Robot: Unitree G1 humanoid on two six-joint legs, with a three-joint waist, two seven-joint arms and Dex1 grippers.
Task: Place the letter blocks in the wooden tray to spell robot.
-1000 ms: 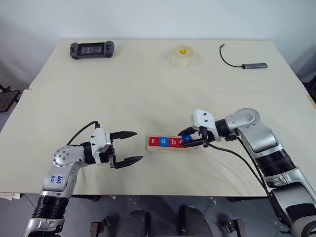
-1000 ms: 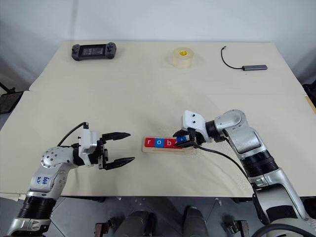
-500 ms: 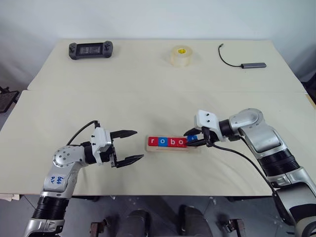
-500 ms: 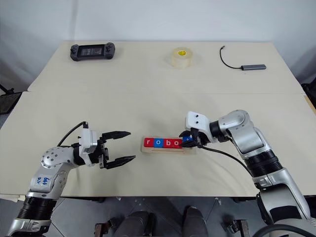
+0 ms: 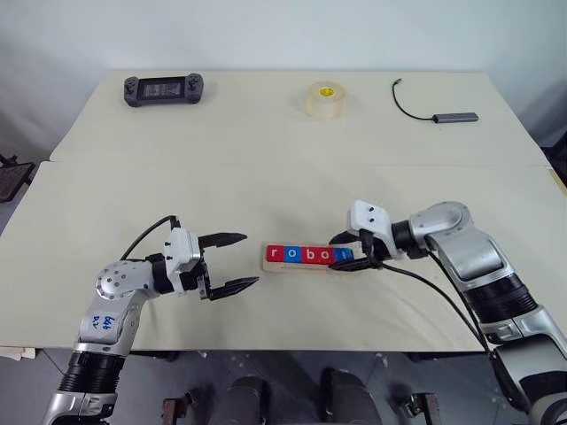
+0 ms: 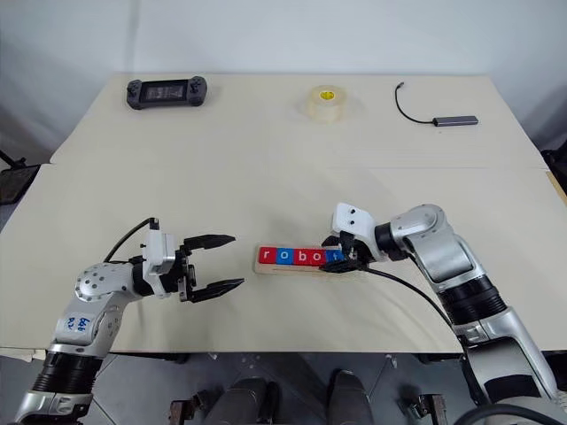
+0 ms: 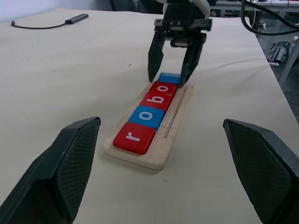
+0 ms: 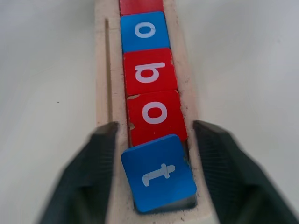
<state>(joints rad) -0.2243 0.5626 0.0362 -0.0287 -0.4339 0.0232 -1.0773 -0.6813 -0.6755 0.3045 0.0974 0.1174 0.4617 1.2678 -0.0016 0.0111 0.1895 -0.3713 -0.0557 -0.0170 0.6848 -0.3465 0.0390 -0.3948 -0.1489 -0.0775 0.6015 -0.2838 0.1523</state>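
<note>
Block t [image 8: 160, 173], blue, lies skewed at the right end of the wooden tray [image 7: 174, 122], beside r, o, b, o. Right end effector [image 7: 173, 65] straddles it, fingers parted, gripping nothing; withdrawing carelessly could snag and flip the unseated tile. Left end effector [image 5: 224, 263] hovers open over the desk [image 5: 266, 159], left of the tray.

Blue t block [image 8: 159, 173] lying slightly askew between the parted fingers [image 8: 91, 172], touching neither, at the wooden tray's [image 8: 103, 79] end; o, b, o blocks [image 8: 149, 74] lined up beyond.
</note>
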